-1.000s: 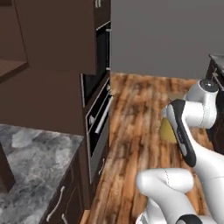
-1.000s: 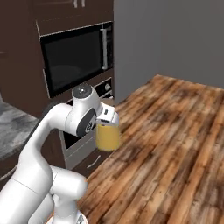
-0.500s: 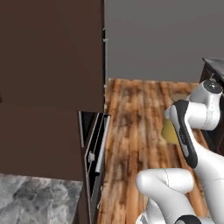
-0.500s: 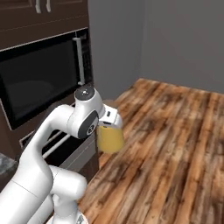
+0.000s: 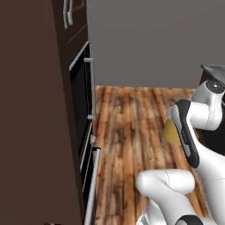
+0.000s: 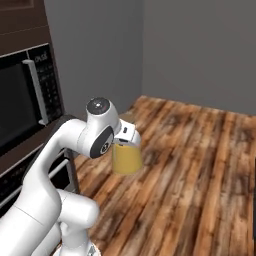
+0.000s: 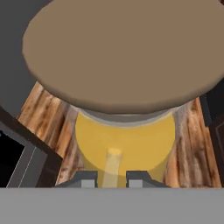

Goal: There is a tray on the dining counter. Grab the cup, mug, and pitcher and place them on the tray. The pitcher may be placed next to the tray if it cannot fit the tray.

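I've got the pitcher up in the air, hanging under the gripper, well clear of the wood floor.

Hand view: the two finger tips sit at the bottom with the pitcher's pale handle between them, so the claw is clamped on the pitcher by that handle. The jaws stand narrow, only the handle's width apart. The tan round lid spreads across the top of that view, with the clear neck just under it and the orange-yellow body below that. The pitcher reads upright as far as I can tell.

Right base view: the pitcher sits just beside the arm's wrist, on the side away from the built-in oven. The oven, in dark cabinetry, is to the pitcher's left, well apart from it. The grey wall is behind the pitcher, far off.

Left base view: only a yellow sliver of the pitcher shows, tucked behind the dark forearm link. The tall dark cabinet with the oven front and its bar handle is left of the pitcher, across an open stretch of floor.
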Available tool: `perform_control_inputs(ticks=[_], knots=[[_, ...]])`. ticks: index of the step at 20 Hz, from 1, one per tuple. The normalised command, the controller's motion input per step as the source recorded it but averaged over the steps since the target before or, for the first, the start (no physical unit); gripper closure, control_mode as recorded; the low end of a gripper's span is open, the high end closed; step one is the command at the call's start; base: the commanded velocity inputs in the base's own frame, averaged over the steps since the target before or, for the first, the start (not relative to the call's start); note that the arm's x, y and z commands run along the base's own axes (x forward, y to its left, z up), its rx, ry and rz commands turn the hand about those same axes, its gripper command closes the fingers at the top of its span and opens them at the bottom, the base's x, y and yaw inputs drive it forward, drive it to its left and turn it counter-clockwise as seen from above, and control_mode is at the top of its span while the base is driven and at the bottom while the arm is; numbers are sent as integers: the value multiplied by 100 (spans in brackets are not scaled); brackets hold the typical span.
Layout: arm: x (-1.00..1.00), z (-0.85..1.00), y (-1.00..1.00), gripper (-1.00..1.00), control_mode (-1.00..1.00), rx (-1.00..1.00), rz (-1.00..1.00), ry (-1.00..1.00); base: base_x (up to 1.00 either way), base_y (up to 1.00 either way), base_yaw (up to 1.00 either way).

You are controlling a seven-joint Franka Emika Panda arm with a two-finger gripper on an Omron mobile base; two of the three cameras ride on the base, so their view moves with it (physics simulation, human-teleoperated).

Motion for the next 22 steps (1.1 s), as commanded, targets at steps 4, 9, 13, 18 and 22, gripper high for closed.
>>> perform_control_inputs(ticks=[4,9,13,18,22], knots=[[0,0,0,100,100,0,0,0,100,0,-15],[0,0,0,100,100,0,0,0,100,0,-16],[0,0,0,100,100,0,0,0,100,0,-16],[0,0,0,100,100,0,0,0,100,0,-17],[0,0,0,100,100,0,0,0,100,0,-17]])
